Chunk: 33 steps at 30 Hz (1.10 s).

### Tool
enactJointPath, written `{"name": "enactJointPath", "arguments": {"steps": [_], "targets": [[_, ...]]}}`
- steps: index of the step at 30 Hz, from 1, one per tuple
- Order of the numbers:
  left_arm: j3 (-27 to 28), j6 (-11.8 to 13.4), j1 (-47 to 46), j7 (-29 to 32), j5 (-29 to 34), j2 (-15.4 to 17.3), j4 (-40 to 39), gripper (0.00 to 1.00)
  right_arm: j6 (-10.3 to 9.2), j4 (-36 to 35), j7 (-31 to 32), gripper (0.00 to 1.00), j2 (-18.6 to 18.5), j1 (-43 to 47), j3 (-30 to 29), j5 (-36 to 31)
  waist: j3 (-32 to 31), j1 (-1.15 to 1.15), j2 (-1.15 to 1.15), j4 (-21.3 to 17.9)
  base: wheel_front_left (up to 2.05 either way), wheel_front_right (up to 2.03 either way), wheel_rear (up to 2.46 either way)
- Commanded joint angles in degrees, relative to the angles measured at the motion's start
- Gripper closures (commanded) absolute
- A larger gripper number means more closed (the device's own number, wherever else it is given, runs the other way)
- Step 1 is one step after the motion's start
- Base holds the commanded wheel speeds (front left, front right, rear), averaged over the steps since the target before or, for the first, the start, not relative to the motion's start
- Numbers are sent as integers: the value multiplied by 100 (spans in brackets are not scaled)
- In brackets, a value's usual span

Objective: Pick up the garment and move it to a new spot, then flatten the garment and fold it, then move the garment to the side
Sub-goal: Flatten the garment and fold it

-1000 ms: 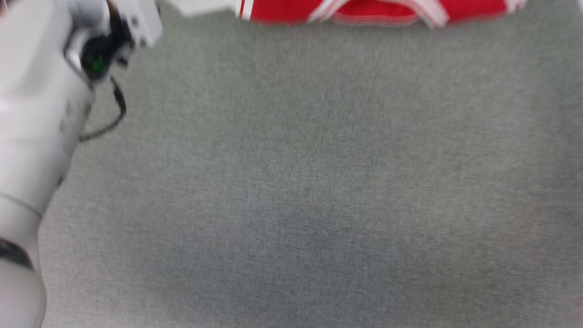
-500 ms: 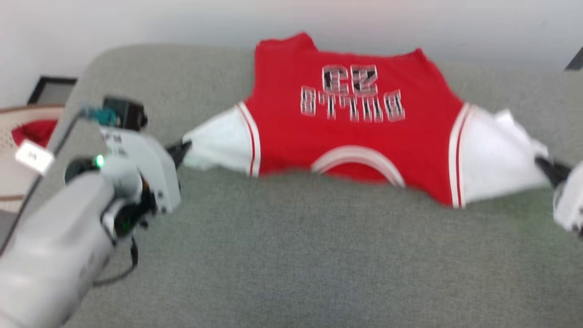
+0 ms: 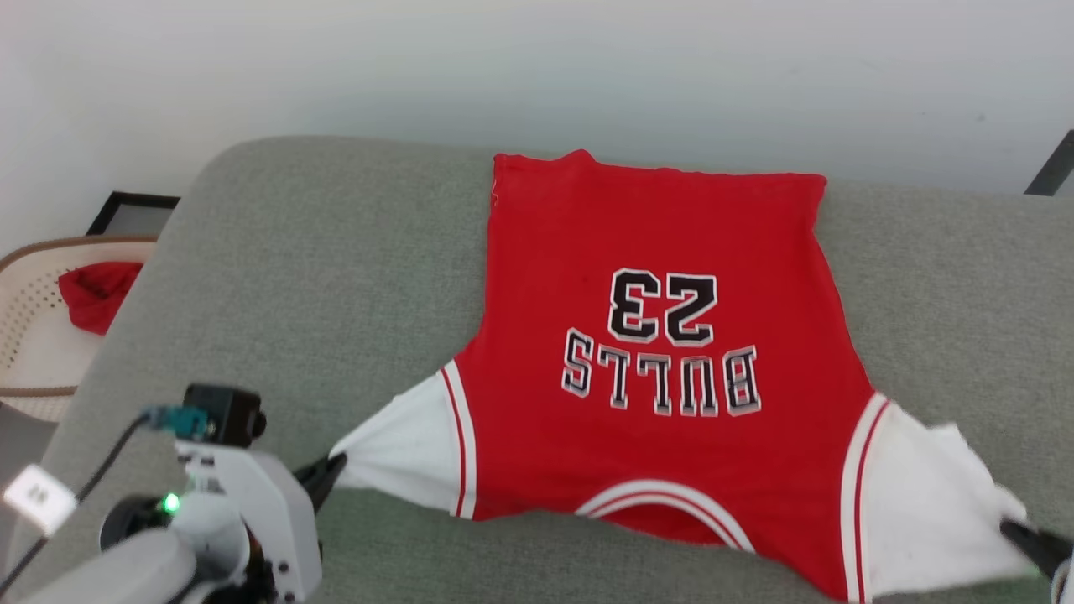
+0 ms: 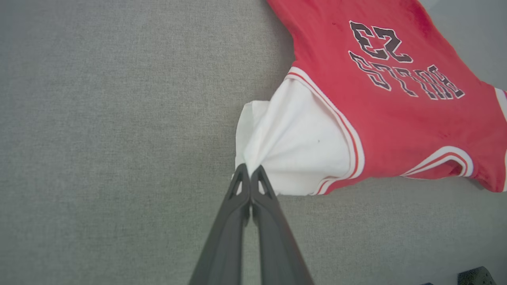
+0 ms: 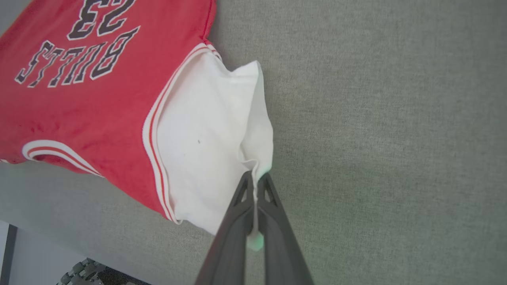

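Note:
The garment (image 3: 663, 352) is a red jersey with white sleeves and black "BULLS 23" lettering, spread on a grey cushion with its collar toward me. My left gripper (image 3: 334, 466) is shut on the tip of the white sleeve at the lower left. In the left wrist view that sleeve (image 4: 293, 142) bunches into my left gripper (image 4: 249, 171). My right gripper (image 3: 1011, 528) is shut on the other white sleeve at the lower right. The right wrist view shows white cloth (image 5: 214, 138) pinched inside my right gripper (image 5: 255, 177). The collar edge hangs slightly above the cushion.
The grey cushion (image 3: 319, 277) has a rounded far left corner and ends at a pale wall behind. A wicker basket (image 3: 33, 335) holding a small red cloth bundle (image 3: 96, 289) stands off the cushion's left edge. A dark frame (image 3: 126, 210) lies on the floor behind it.
The head camera has tilted up, from bare cushion to the whole jersey. Between half a second ago and now the jersey lies longer and flatter toward the wall. Both grippers stay shut on the sleeves.

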Motion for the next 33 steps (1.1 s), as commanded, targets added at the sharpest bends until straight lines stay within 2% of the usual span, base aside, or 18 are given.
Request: {"name": "enactJointPath", "arguments": {"steps": [1,2,7,13,14,15,16,26,30,33], "targets": [[33,232,257,-112,-98,140,-287,100,-4,-262,199,100,143,278,-176,-36,35,0,0,44,0,0,0],[33,232,257,-112,-98,140,-287,100,-4,-262,199,100,143,278,-176,-36,35,0,0,44,0,0,0],[47,579,671,-424,-132,294,-838,100,-3,-772,481,100,477,740,-460,-180,95,0,0,127,0,0,0],[83,684,911,-719,-153,220,-915,100,-4,-925,564,100,622,876,-392,-389,140,0,0,177,0,0,0],[80,682,930,-764,-134,205,-888,100,-4,-920,570,86,643,882,-377,-434,159,0,0,180,0,0,0],[88,689,934,-809,-106,187,-851,100,-4,-926,570,47,629,878,-338,-492,183,0,0,180,0,0,0],[89,688,949,-854,-96,163,-814,100,-4,-940,566,0,603,871,-281,-524,214,0,0,176,0,0,0],[131,545,802,-1162,44,-206,-546,100,-3,-1332,440,0,594,452,-264,-534,653,0,0,96,0,0,0],[173,499,740,-1275,77,-311,-490,100,-3,-1585,122,0,592,-142,-300,-609,874,0,0,52,0,0,0],[190,458,656,-1319,139,-393,-467,100,-3,-1502,-268,0,464,-781,-218,-764,1049,0,0,55,0,0,0]]}}
